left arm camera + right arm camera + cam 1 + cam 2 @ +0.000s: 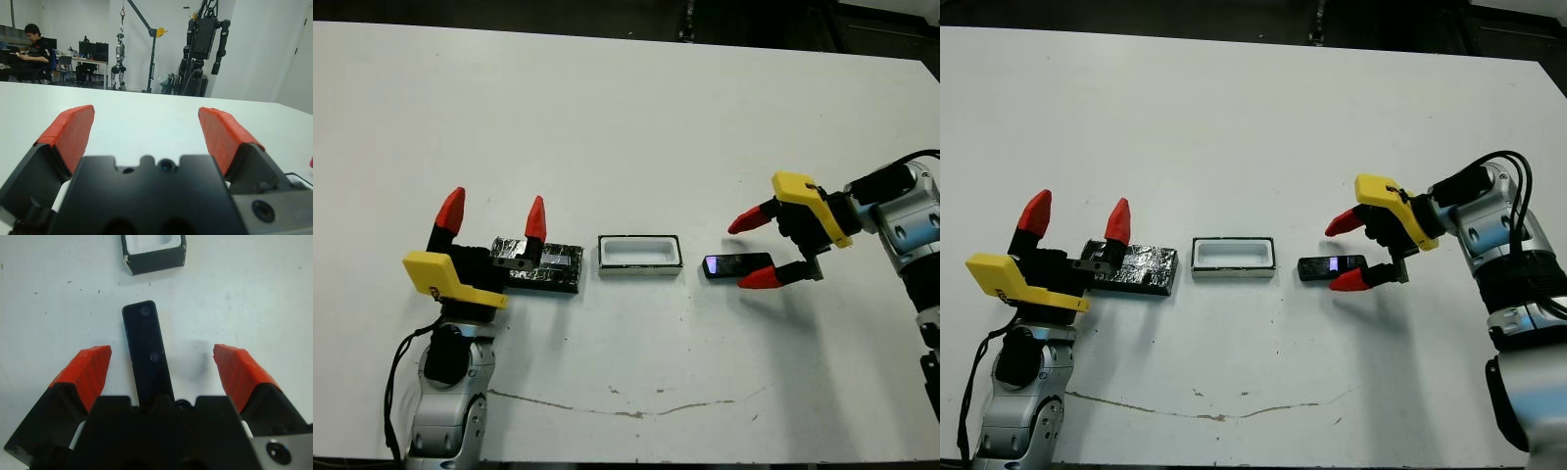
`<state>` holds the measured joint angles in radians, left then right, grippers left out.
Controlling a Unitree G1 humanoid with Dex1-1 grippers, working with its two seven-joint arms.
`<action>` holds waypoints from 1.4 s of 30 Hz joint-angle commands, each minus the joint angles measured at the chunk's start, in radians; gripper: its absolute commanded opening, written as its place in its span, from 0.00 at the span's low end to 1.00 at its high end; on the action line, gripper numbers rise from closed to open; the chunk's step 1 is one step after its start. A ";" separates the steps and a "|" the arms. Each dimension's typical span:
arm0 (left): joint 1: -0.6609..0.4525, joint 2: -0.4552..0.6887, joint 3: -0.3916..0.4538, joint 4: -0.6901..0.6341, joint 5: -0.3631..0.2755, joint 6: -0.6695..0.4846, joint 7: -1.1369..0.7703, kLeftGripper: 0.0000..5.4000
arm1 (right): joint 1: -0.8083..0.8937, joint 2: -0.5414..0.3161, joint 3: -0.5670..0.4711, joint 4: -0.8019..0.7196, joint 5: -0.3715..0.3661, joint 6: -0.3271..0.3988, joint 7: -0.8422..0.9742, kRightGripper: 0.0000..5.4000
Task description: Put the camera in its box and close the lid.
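Right end effector [756, 251] spread wide, straddling camera [736, 264] to grip it for empty box [639, 253]; left end effector [492, 221], likewise apart, hovers over lid [548, 266].

bare table around camera [736, 264], box [639, 255] just beside, top unobstructed

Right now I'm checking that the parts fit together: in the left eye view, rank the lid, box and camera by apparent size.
1. The lid and the box look alike in footprint; the left gripper covers part of the lid, so I won't rank them.
2. The camera, clearly smallest, lies between the open right gripper's fingers.
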<state>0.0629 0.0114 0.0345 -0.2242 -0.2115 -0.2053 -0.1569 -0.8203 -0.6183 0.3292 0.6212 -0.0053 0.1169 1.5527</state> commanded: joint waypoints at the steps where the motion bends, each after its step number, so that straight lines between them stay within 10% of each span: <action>1: 0.007 0.004 0.001 0.011 -0.009 0.000 -0.011 1.00 | 0.043 0.000 -0.022 -0.020 0.020 0.003 -0.014 1.00; 27: 0.007 0.007 0.008 0.004 -0.003 -0.006 -0.011 1.00 | 0.164 -0.023 -0.006 -0.202 0.020 0.057 -0.089 0.31; 42: 0.008 0.005 0.004 -0.003 0.021 0.000 0.000 1.00 | 0.070 -0.030 -0.070 -0.267 0.070 0.112 -0.098 0.31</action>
<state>0.0627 0.0117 0.0374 -0.2237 -0.1981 -0.2092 -0.1644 -0.7173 -0.6340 0.2858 0.3625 0.0416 0.2165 1.4518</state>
